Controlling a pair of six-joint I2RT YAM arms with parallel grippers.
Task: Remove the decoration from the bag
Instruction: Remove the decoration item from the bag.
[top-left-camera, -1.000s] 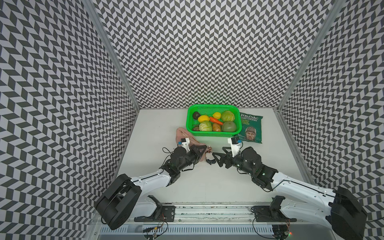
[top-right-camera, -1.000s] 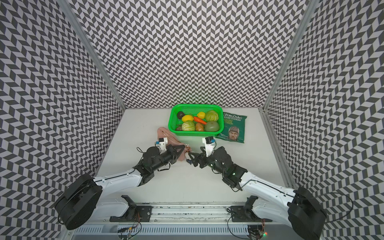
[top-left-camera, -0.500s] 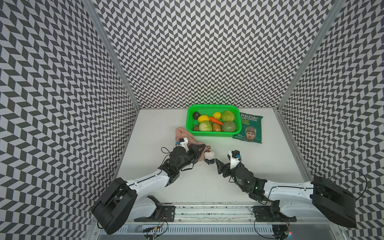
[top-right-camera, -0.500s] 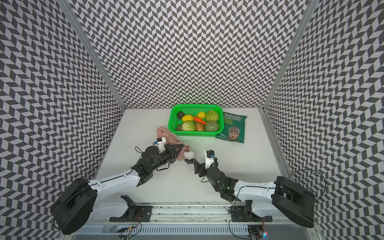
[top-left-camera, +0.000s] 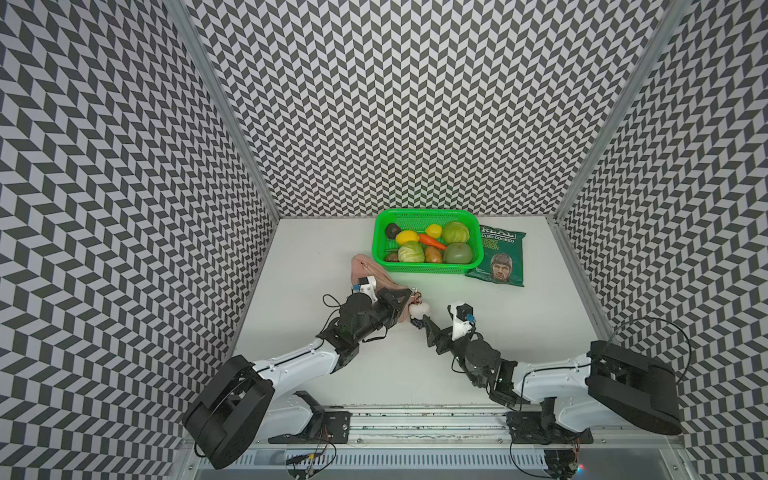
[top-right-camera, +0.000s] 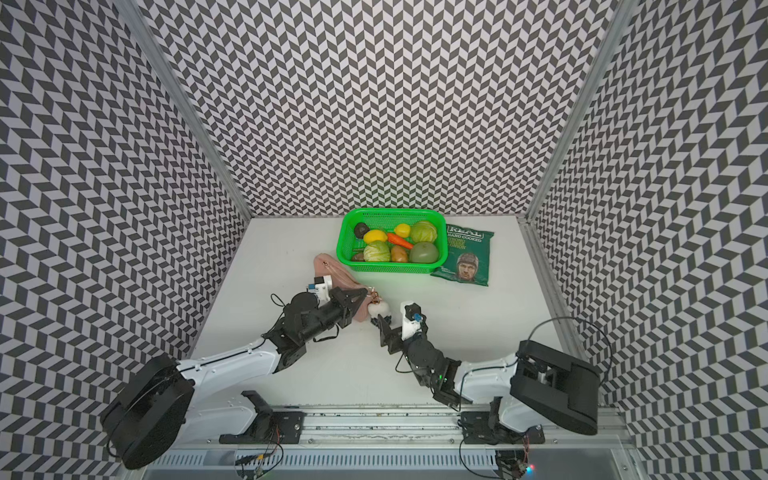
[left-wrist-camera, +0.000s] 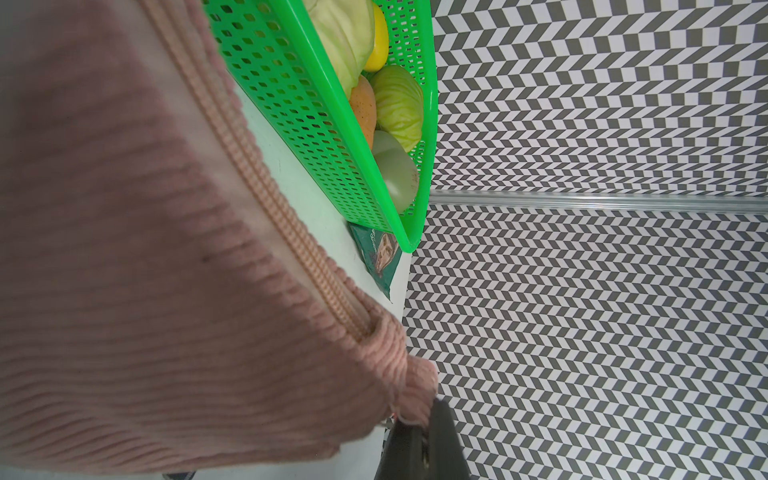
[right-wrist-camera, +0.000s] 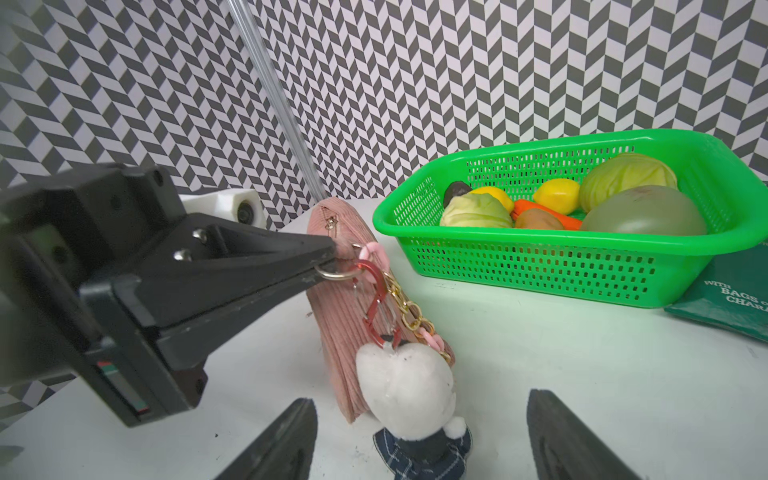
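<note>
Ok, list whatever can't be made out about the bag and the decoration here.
- Decoration: dark lower end cut off by the right wrist view's bottom edge; its red clip too small in both top views.
- Bag: blurred close up in the left wrist view, hiding the decoration there; left arm covers much of it in both top views.
- Left tool: its tips cover the bag's corner in the right wrist view.

Left pincer (right-wrist-camera: 330, 259) clamped, right pincer (right-wrist-camera: 420, 397) spread

bag (top-left-camera: 365, 268) before basket (top-left-camera: 428, 269), packet (top-left-camera: 500, 259) right of basket, decoration (top-left-camera: 419, 309) beside bag
</note>
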